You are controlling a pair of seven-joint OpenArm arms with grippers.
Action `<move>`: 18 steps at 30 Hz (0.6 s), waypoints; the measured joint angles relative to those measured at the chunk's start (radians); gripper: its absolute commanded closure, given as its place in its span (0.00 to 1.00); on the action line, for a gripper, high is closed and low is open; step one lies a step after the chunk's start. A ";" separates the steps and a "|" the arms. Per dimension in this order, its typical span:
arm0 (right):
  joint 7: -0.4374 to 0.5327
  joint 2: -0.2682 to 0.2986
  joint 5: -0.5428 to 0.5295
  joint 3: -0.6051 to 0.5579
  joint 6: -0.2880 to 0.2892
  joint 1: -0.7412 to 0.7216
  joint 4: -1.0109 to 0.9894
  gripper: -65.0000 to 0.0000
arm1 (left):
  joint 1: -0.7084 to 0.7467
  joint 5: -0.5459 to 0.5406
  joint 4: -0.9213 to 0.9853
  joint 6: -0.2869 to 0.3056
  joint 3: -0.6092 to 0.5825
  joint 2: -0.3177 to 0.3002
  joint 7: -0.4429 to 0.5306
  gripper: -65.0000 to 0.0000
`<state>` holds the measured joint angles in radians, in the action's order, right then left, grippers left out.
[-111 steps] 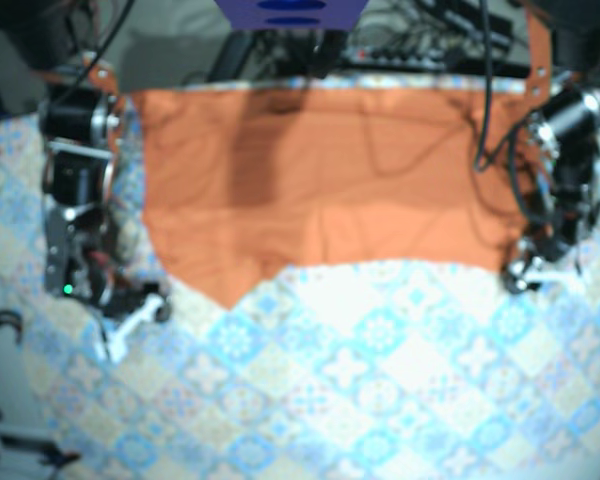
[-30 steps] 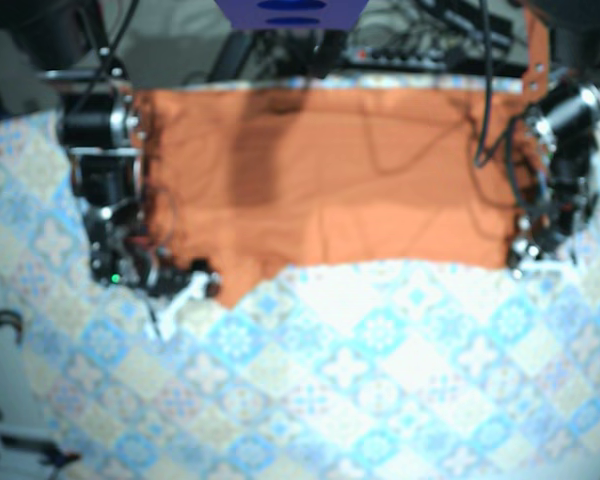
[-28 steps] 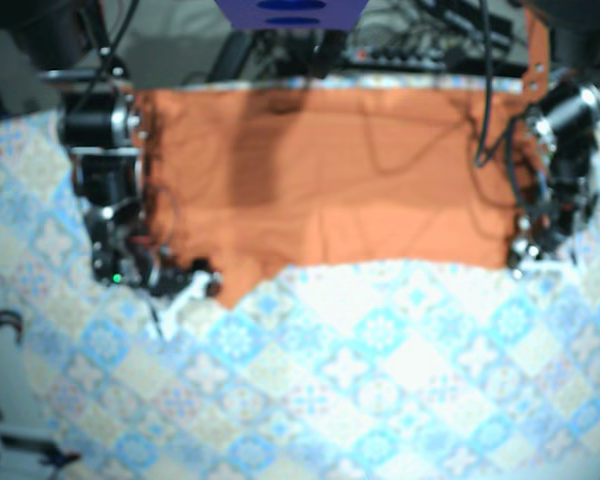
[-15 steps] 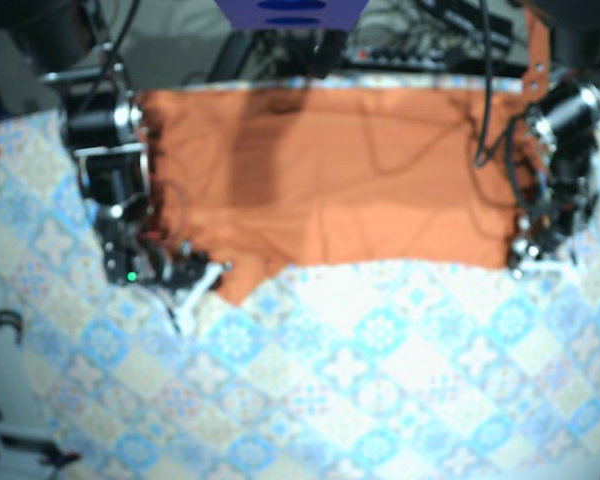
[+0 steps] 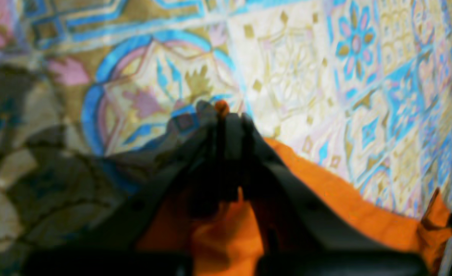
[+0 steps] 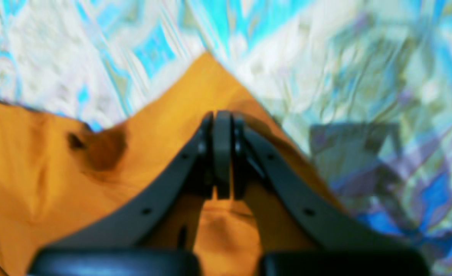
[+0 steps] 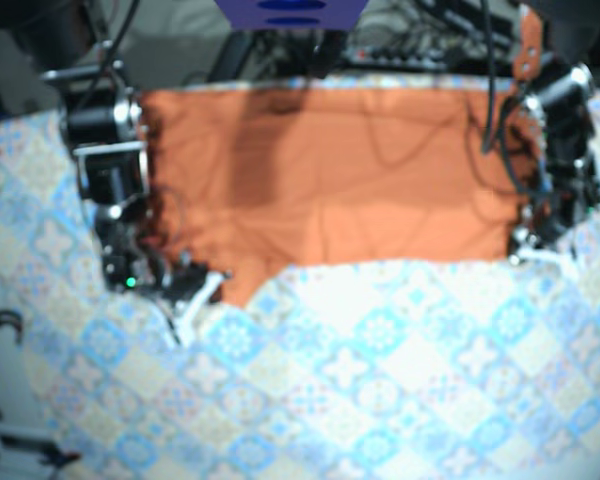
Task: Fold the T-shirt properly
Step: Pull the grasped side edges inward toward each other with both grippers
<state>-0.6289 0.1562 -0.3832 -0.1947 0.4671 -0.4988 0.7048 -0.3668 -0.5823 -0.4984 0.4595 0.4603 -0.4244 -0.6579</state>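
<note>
The orange T-shirt (image 7: 330, 170) lies spread across the far half of the table, with a pointed corner (image 7: 235, 290) hanging down at its lower left. In the right wrist view my right gripper (image 6: 222, 117) is shut over that corner (image 6: 207, 73), and cloth bulges up around the fingers. In the base view it sits at the left (image 7: 208, 288). My left gripper (image 5: 223, 111) is shut, with a bit of orange cloth pinched at its tip and the shirt edge (image 5: 344, 199) running beneath. From above it sits at the shirt's lower right corner (image 7: 525, 250).
A tablecloth with a blue and yellow tile pattern (image 7: 380, 380) covers the table. Cables and equipment (image 7: 420, 40) crowd the far edge behind the shirt. A dark cable loop (image 7: 0, 330) lies at the left edge.
My right gripper slid inward from beside the shirt onto its pointed corner. The left arm shifted slightly at the lower right corner.
</note>
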 measured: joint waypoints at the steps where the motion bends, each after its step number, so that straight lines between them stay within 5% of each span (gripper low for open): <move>1: -0.002 0.006 -0.002 0.000 0.001 0.000 0.011 1.00 | 0.004 0.003 -0.011 0.000 0.000 0.000 -0.005 1.00; 18: -0.038 0.048 -0.003 0.060 0.001 0.176 0.280 1.00 | 0.140 0.023 -0.212 -0.011 -0.003 -0.007 -0.028 1.00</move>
<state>-0.6666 0.2047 -0.3866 -0.1352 0.4683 -0.3229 0.9848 -0.2264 -0.5594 -0.7101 0.4488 0.4568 -0.4316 -0.6861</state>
